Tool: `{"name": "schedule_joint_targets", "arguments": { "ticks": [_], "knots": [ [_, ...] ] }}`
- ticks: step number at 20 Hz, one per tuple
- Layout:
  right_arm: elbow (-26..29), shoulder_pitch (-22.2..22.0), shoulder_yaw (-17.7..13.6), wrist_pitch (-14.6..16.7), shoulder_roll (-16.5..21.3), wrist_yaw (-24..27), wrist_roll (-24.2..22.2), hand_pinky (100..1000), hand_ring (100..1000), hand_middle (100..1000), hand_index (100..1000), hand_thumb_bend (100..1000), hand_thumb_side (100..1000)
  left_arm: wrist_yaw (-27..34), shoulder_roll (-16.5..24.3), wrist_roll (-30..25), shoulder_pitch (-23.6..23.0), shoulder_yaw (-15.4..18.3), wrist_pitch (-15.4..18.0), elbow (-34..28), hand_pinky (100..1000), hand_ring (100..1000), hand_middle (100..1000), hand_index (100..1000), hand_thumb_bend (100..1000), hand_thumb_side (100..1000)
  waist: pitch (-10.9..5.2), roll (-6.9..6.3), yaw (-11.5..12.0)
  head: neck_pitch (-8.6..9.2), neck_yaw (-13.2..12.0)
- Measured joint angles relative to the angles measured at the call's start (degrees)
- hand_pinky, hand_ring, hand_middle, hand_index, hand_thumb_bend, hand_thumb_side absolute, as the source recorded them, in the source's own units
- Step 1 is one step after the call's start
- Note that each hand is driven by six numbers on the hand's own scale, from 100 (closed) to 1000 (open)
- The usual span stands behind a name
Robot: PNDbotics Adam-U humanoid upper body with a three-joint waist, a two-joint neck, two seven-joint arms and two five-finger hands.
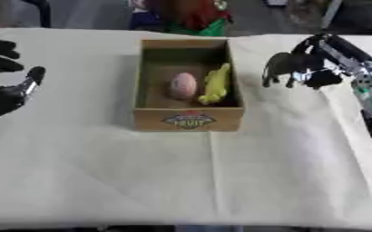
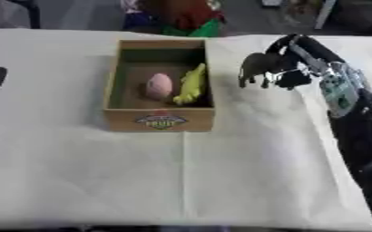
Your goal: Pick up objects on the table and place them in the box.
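**Dark animal figure held beside the box**

Left eye view: the right hand (image 1: 312,68) has its fingers curled round a dark animal figure (image 1: 278,68), which hangs just left of those fingers, legs down, long axis roughly across the view (head end not discernible). The left hand (image 1: 7,88) rests with fingers relaxed.

Right eye view: the box (image 2: 159,121), left of the gripping fingers, holds a pink egg-shaped thing (image 2: 159,86) and a yellow piece (image 2: 191,84) lying lengthwise toward the far wall.
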State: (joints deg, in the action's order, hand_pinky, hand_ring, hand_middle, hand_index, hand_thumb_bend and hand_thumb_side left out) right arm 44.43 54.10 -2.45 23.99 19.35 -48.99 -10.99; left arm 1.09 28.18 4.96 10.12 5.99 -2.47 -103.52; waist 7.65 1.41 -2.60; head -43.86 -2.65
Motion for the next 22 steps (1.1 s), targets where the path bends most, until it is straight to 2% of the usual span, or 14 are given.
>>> {"name": "schedule_joint_targets", "arguments": {
  "ticks": [6,13,17,22],
  "knots": [
    [2.8,2.8,0.0,0.1,-3.1,1.8,-0.3,458,344,169,410,100,178,0.4,-0.2,0.0,0.0,0.0,0.0,0.0,711,575,572,704,474,100,-0.29,-0.01,0.7,0.0,0.2],
    [5.3,5.6,0.6,0.7,-9.2,2.4,-2.5,464,346,171,414,100,176,1.0,-0.8,-0.3,0.0,-0.1,-0.1,0.0,711,574,572,703,474,100,-0.57,-0.04,2.3,0.0,0.8],
    [5.1,6.1,0.9,0.6,-13.2,0.7,-3.5,467,349,174,418,100,191,1.3,-1.4,-0.5,0.2,-0.2,-0.1,-0.4,710,573,570,702,472,100,-0.6,-0.23,3.2,0.0,1.3],
    [2.3,6.0,1.1,0.3,-17.7,-3.5,-4.0,488,370,200,446,100,209,1.5,-2.4,-0.9,0.5,-0.6,-0.2,-0.5,709,573,570,701,471,100,-0.6,-0.32,3.8,0.0,1.8]
  ]
}}
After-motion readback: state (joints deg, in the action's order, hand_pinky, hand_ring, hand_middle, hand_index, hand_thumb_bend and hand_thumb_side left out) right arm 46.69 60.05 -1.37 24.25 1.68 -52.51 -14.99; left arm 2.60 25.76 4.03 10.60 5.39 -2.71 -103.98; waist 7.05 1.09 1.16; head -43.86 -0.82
